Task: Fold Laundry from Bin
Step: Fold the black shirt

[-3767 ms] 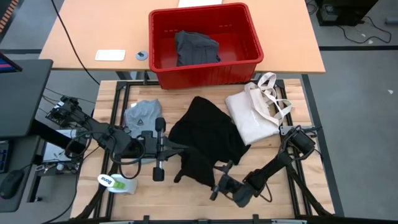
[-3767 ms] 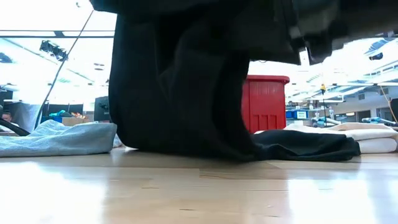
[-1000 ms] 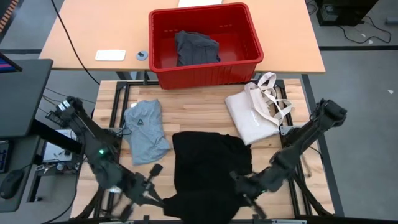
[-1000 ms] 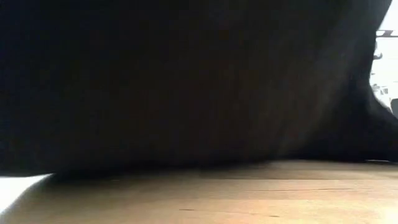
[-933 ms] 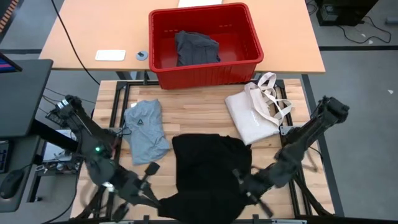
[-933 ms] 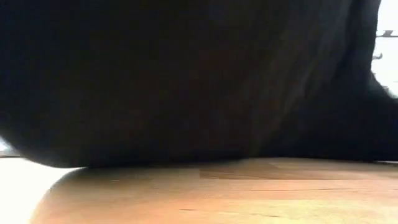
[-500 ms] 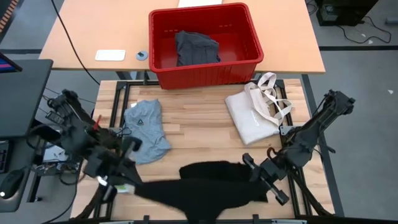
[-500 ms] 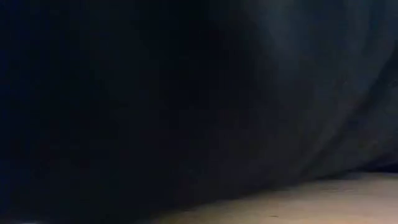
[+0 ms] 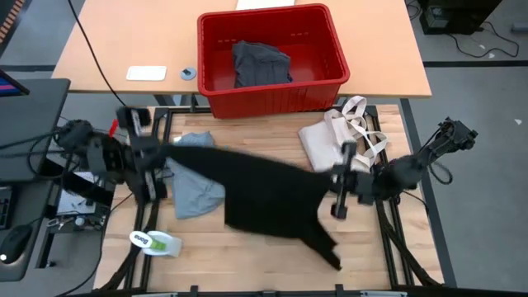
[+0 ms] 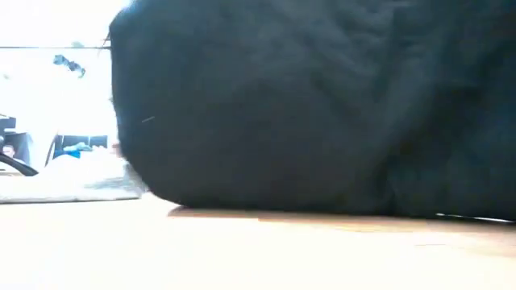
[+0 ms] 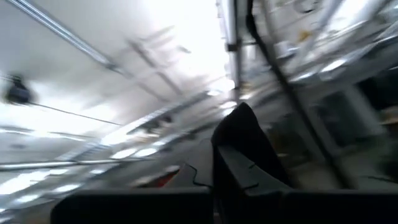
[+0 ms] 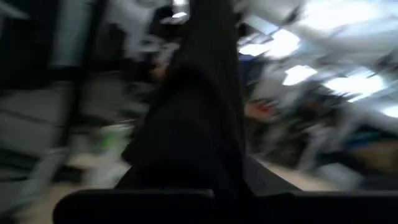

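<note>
The large black garment is spread in the air between my two grippers and fills most of the low view. My left gripper, over the table's left side, is shut on its left end. My right gripper, over the right side, is shut on its right end. A tail of the garment trails toward the near right. The light grey T-shirt lies flat on the table, partly under the black cloth. The red bin stands beyond the far edge with a dark grey garment inside. My left gripper pinches the black garment's left end between its two fingers, coming from the table's left and tilted upward. The cloth runs from there in a drawn line toward the other gripper; one layer or several, I cannot tell. My right gripper pinches the garment's right end between its fingers, coming about level from the table's right. The cloth hangs below and spreads toward the left gripper. Its lower edge is down at the tabletop; whether it rests there I cannot tell.
A cream tote bag with loop handles lies at the far right of the table, close to my right gripper. A green and white item lies near the left front corner. A white card sits on the far desk.
Both grippers have risen from the near edge and swung toward the far edge and outward, rolling their wrists. The black garment, which lay bunched at the near edge, has been lifted and flung out wide between them; it now overlaps the grey T-shirt.
</note>
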You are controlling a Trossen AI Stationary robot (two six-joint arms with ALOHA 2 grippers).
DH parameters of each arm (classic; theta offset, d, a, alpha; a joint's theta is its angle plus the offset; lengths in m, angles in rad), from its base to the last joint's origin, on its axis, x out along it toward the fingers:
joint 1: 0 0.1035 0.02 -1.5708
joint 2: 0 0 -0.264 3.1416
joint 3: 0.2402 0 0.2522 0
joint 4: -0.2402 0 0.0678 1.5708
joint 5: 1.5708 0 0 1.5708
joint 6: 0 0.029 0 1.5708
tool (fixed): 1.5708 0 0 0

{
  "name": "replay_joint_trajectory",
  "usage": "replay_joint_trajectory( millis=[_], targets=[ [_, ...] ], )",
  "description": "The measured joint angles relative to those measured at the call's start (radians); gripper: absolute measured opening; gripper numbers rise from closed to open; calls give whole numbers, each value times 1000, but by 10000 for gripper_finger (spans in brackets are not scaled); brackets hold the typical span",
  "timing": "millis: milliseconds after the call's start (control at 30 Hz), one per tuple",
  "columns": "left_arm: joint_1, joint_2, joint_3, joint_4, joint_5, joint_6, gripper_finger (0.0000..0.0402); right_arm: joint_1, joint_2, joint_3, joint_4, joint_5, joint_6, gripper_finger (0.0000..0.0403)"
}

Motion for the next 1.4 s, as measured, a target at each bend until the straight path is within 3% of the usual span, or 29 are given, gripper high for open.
replay_joint_trajectory(
  millis=[167, 267, 600, 767, 867, 1133, 1267, 1400],
  targets=[
    [145, -24, 0, 119, 5, 164, 7, -74, -64, 0, 130, -50, -222, 18],
    [249, -23, -1, 148, 62, 207, 7, -124, -85, 0, 153, -68, -323, 18],
    [653, 28, 34, 146, 303, 54, 3, -274, -106, 0, 240, -51, -616, 18],
    [820, 120, 206, 50, 439, -88, 2, -348, -106, 0, 370, -58, -753, 18],
    [884, 187, 363, -90, 483, -144, 1, -391, -115, 5, 380, -70, -766, 18],
    [954, 365, 750, -433, 490, -156, 1, -437, -117, 88, 304, -66, -723, 18],
    [975, 420, 841, -517, 490, -178, 1, -463, -117, 97, 292, -19, -715, 18],
    [974, 430, 850, -564, 530, -250, 1, -475, -117, 95, 244, 1, -671, 18]
  ],
)
